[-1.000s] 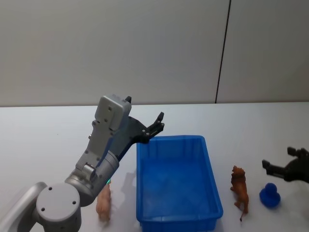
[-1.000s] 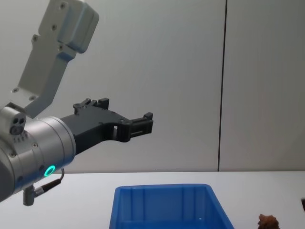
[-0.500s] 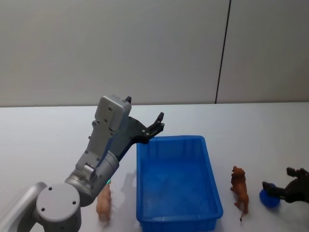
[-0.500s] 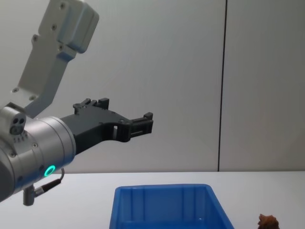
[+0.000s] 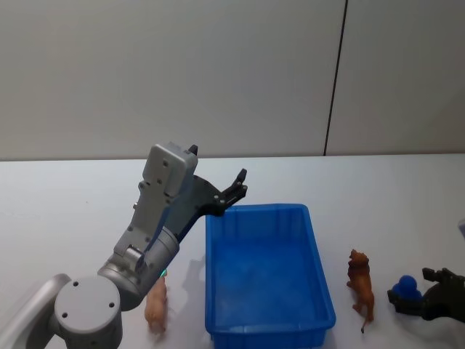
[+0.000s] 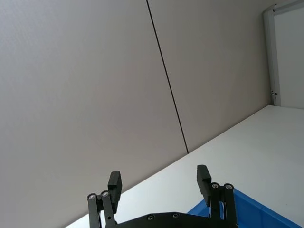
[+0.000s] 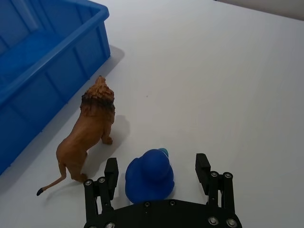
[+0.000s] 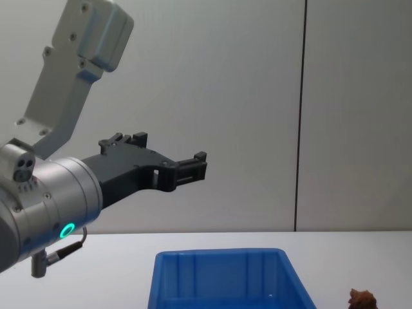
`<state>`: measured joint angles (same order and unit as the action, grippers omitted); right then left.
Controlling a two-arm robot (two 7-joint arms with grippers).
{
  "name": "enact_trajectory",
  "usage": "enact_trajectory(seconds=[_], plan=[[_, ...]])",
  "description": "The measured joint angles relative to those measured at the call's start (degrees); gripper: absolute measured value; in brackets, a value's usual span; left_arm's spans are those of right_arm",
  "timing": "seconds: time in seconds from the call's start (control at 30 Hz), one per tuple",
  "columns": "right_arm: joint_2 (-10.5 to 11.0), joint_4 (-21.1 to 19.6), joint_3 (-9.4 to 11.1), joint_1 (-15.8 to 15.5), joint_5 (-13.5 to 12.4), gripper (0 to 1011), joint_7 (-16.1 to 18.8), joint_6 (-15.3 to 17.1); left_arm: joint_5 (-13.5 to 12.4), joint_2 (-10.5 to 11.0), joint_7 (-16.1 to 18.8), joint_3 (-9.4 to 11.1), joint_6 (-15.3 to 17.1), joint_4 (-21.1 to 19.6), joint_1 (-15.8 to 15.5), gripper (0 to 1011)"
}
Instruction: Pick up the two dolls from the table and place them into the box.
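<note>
— White table [image 5: 73, 196] is seen below. How is the right gripper [image 7: 157, 166] held?
— Spread wide, low down; a blue toy duck [image 7: 148, 176] is flanked by its fingers, the reddish-brown doll [image 7: 90, 128] stood just beside, the box [image 5: 258, 210] beyond that.
— And the left gripper [image 6: 159, 175]?
— Parted, nothing held, raised over the box's far left corner; the pale pink doll [image 5: 155, 305] is seen well below it, on the table.

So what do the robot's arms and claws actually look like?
The left arm is smooth silver-grey metal, rounded at the joints with a boxy grey housing, and carries a glowing green ring. The left gripper and right gripper are matt black, each with two flat fingers and small screw heads.
</note>
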<state>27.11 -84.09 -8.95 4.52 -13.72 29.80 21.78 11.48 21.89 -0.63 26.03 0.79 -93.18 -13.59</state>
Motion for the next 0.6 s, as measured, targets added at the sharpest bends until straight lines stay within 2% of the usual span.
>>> enact_trajectory(seconds=[0.13, 0.23, 0.37, 0.47, 0.6], plan=[[-0.2, 0.6, -0.3, 0.4, 0.5, 1001, 0.4, 0.1, 0.0, 0.0, 0.0, 0.0, 0.0, 0.0, 0.0, 1001], [-0.4, 1.1, -0.6, 0.7, 0.8, 961, 0.6, 0.3, 0.0, 0.0, 0.0, 0.0, 0.0, 0.0, 0.0, 1001], [-0.6, 1.8, -0.8, 1.3, 1.1, 880, 0.9, 0.4, 0.0, 0.0, 0.0, 0.0, 0.0, 0.0, 0.0, 1001], [-0.7, 2.0, -0.9, 1.6, 1.2, 768, 1.0, 0.5, 0.0, 0.0, 0.0, 0.0, 0.0, 0.0, 0.0, 1001], [-0.8, 2.4, -1.1, 2.1, 1.4, 676, 1.5, 0.6, 0.0, 0.0, 0.0, 0.0, 0.0, 0.0, 0.0, 1001]])
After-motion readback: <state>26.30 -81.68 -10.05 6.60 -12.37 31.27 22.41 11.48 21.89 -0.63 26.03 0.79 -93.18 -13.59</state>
